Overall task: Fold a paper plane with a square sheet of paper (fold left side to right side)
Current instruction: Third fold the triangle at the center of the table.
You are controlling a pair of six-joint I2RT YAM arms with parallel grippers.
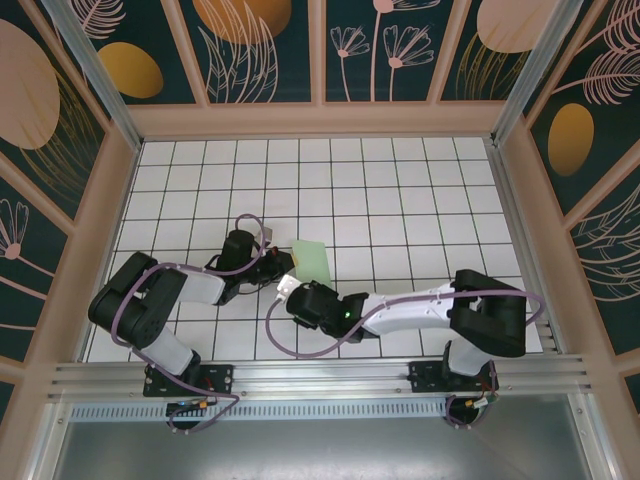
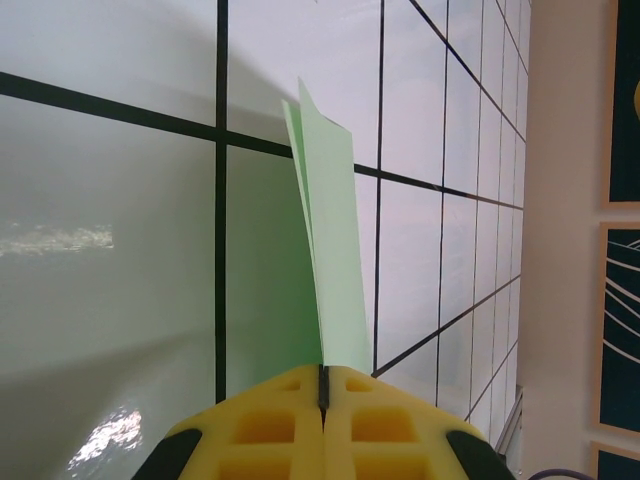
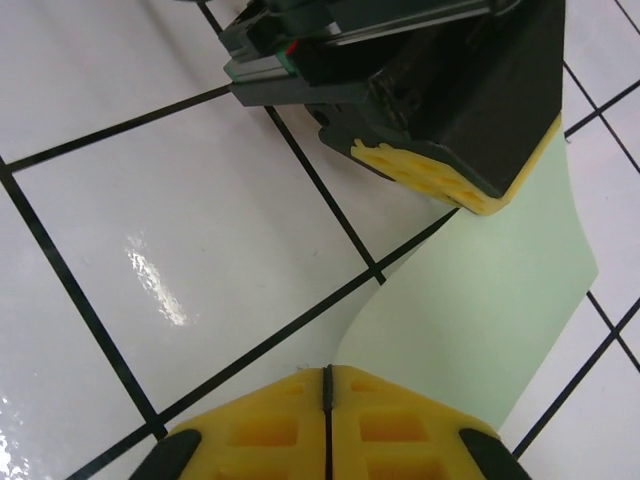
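The left hand (image 2: 323, 398) is closed, its yellow fingers (image 2: 260, 430) pressed together on the near edge of the square sheet of paper (image 2: 335, 260). From that grip the sheet is seen almost edge-on. It rises up the middle of the left wrist frame, leaning a little to the left, and two layers are parted near its upper tip. Its long axis is thus carried straight out from the fingers, and it stands up from the surface (image 2: 110, 250).

The right hand (image 3: 327, 388) is closed as well. The lower left corner of the sheet is met at the seam of its fingers, at the bottom of the right wrist frame, so that corner is judged to be pinched there. From it the pale green paper is spread up and to the right of that frame, as far as the left hand in the upper right.

In the top view the sheet is found just left of centre, up and to the right of both hands, which are set close together at its lower left side. The right hand is judged to be nearer the low corner, the left hand nearer the raised edge.

The coming fold is judged to turn on this: the gripped side lies at the left of the sheet and the free side at the right, so the held edge would have to be carried across to the right.
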